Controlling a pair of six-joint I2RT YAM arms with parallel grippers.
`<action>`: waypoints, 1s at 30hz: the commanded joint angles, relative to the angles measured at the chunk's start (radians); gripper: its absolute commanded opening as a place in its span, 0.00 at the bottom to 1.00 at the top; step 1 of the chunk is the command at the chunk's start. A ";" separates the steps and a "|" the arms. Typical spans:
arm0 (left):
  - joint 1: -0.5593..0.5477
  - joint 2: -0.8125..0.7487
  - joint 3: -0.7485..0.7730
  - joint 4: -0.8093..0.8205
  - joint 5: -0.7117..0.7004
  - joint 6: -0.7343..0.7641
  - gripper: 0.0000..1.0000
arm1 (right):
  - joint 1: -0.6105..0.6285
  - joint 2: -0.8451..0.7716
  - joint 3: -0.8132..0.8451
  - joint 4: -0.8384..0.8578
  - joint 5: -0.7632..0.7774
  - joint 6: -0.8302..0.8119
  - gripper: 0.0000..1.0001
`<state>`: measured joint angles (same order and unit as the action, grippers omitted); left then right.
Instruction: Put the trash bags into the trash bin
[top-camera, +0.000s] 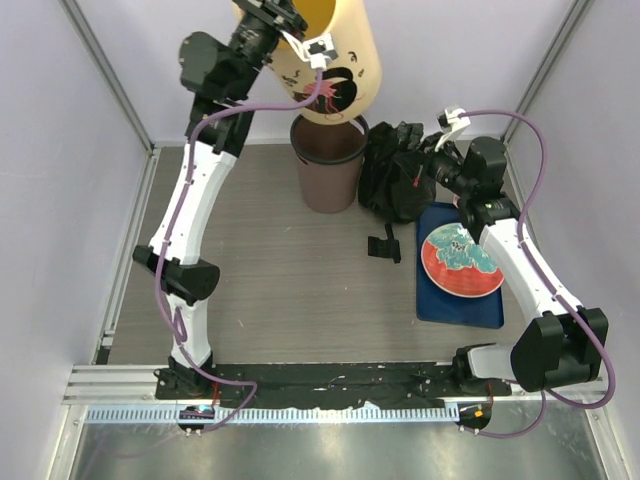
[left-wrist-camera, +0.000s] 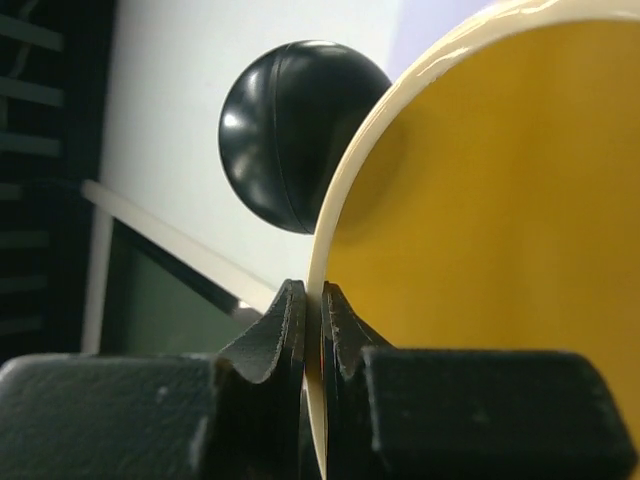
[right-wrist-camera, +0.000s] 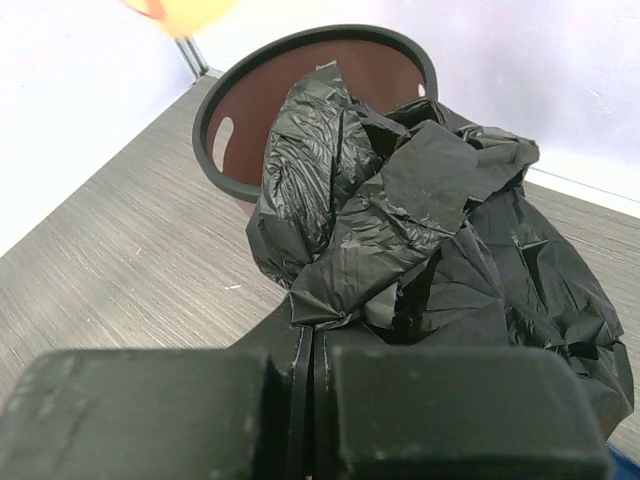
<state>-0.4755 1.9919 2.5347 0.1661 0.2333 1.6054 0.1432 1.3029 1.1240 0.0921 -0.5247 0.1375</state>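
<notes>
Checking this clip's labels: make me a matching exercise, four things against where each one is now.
1 cream bin shell
2 brown bucket
3 black bags
4 red plate

a on the blue tray
b held up by the left gripper
c standing on the table
d pinched by the right gripper

Pairs: 1-b, 2-c, 3-d, 4-a

Your top view looks down on the whole worktop (top-camera: 270, 285); the close right wrist view shares its brown bucket (top-camera: 326, 185) (right-wrist-camera: 255, 105).
</notes>
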 joint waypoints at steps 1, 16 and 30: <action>0.044 -0.038 0.125 0.021 0.123 0.071 0.00 | -0.008 -0.013 0.022 0.058 -0.015 0.001 0.01; 0.452 -0.191 -0.560 0.282 -0.282 0.085 0.00 | -0.022 0.001 0.220 0.055 0.020 0.031 0.01; 0.548 -0.137 -1.108 0.783 -0.434 0.028 0.07 | -0.025 0.073 0.591 0.101 0.178 0.042 0.01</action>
<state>0.0845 1.9091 1.4940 0.6044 -0.1791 1.6497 0.1223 1.3666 1.5757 0.1066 -0.4088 0.1635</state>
